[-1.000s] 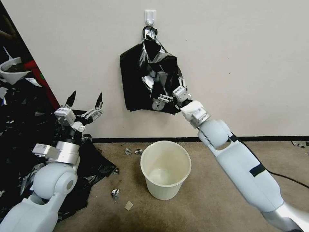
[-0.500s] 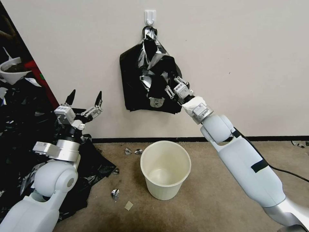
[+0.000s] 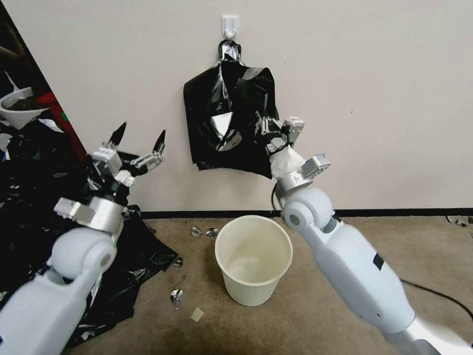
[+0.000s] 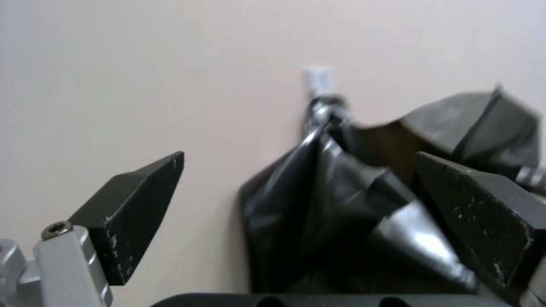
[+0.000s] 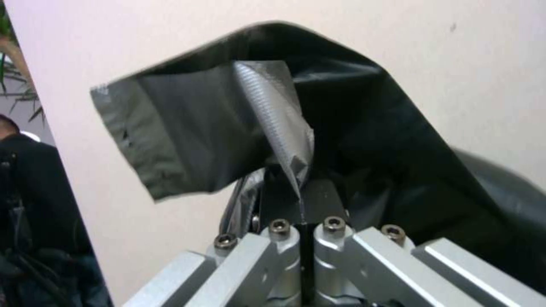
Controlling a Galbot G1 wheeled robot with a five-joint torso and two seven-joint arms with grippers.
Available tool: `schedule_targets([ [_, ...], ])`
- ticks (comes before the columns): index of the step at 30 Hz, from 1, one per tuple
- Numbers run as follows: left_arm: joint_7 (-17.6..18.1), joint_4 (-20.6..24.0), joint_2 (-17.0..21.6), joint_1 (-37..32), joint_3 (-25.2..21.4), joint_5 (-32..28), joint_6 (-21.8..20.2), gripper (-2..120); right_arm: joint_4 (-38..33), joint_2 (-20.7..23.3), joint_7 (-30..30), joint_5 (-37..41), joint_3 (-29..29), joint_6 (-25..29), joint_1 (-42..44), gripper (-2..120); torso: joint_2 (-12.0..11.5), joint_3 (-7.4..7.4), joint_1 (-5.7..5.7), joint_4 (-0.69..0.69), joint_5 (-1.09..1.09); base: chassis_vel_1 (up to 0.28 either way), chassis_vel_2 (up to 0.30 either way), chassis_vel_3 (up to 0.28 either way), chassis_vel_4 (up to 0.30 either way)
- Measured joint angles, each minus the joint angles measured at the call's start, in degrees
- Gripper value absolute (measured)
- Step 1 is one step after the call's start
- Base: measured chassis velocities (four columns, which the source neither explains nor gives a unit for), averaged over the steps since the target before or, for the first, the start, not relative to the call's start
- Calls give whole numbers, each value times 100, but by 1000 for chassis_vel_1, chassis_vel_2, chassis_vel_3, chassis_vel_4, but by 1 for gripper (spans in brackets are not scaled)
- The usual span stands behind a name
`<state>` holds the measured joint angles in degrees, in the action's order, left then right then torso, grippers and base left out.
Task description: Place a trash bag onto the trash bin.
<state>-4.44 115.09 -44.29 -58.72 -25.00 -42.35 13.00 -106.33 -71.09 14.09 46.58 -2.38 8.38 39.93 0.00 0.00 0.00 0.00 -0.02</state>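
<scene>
Sheeting [image 3: 29, 197]: sprawled black plastic over the floor on the left, behind and under the left arm.

Right arm [image 3: 354, 266]: stretched up from the lower right toward the wall, above and behind the bin.

Left arm [image 3: 59, 276]: raised on the left, clear of the wall.

Bag [image 3: 229, 118]: glossy black, hung flat against the wall from a white hook [image 3: 230, 24], straight above the bin; silvery glints near the middle. Right edge pulled away from the wall by the right gripper. Seen too in the left wrist view [image 4: 352, 204] and the right wrist view [image 5: 341, 106].

Bin [image 3: 253, 259]: cream-white, upright on the brown carpet just before the wall, open and unlined, well below the bag.

Right gripper [image 3: 276, 129]: at the bag's right edge, fingers clenched on a fold of the plastic; in the right wrist view [image 5: 301, 196] pinched together with the film drawn out between.

Left gripper [image 3: 139, 135]: held up left of the bag, apart from it, black fingertips [image 3: 118, 133] spread wide, nothing between.

Scraps [image 3: 176, 296]: small silvery bits on the carpet left of the bin.
</scene>
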Motion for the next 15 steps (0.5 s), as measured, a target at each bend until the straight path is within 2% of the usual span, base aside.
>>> schedule_targets([
  [1,0,0,0,0,0,0,0,100,0,0,0,0,0,0,0,0,0,0,0,0,0,0,0,0,0],
  [4,-465,-314,644,1146,762,-310,-303,100,0,-58,-38,-37,33,41,79,0,0,0,0,-1,4,0,0,0,0],
  [5,-465,-314,644,1146,762,-310,-303,100,0,-58,-38,-37,33,41,79,0,0,0,0,-1,4,0,0,0,0],
  [8,-706,-618,964,2220,1913,-642,-762,100,1,-87,-118,-79,124,59,93,0,0,1,0,-1,0,0,0,0,0],
  [9,-706,-618,964,2220,1913,-642,-762,100,1,-87,-118,-79,124,59,93,0,0,1,0,-1,0,0,0,0,0],
  [12,-911,-908,990,3103,2649,-581,-1172,100,-14,-97,-179,-131,184,60,94,0,0,0,0,-2,3,0,0,0,0],
  [15,-951,-1064,901,3447,2909,-421,-1326,100,-45,-101,-244,-171,208,59,100,0,0,0,1,-1,2,0,0,0,0],
])
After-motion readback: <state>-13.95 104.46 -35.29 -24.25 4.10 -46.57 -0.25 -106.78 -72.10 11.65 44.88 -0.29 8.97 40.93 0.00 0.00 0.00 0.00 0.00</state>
